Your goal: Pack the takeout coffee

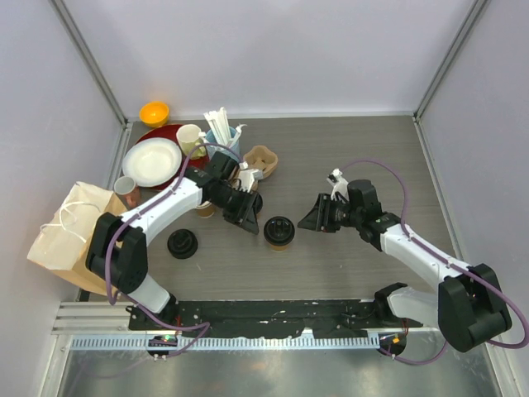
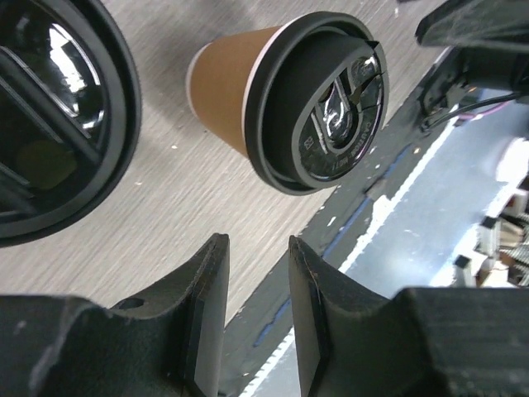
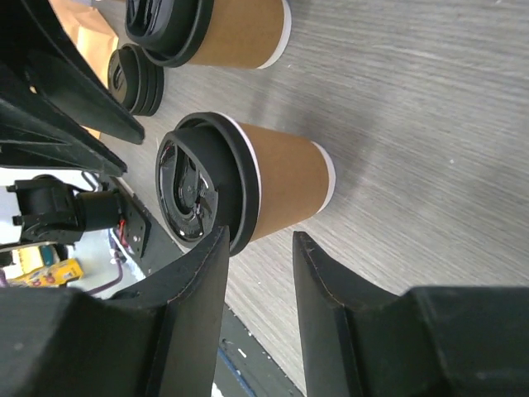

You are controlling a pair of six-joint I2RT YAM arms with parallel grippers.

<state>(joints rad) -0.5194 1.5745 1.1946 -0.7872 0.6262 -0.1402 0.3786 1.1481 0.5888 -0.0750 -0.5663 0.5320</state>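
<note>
Approach step: my left pincer (image 2: 254, 248) and right pincer (image 3: 259, 240), both released, flank the centre-frame coffee cup (image 1: 279, 231); next, align and clench

Nothing here can be read with any confidence. The black lid (image 2: 326, 107) on the nearest takeout coffee cup (image 2: 223, 83) has raised moulded marks near its sip hole, too small and glossy to read.

Bright, even overhead light, faint shadow beside the lidded cup (image 1: 279, 231), glints on its glossy lid (image 3: 194, 186), wrist views soft up close, washed-out beyond the cup.
</note>
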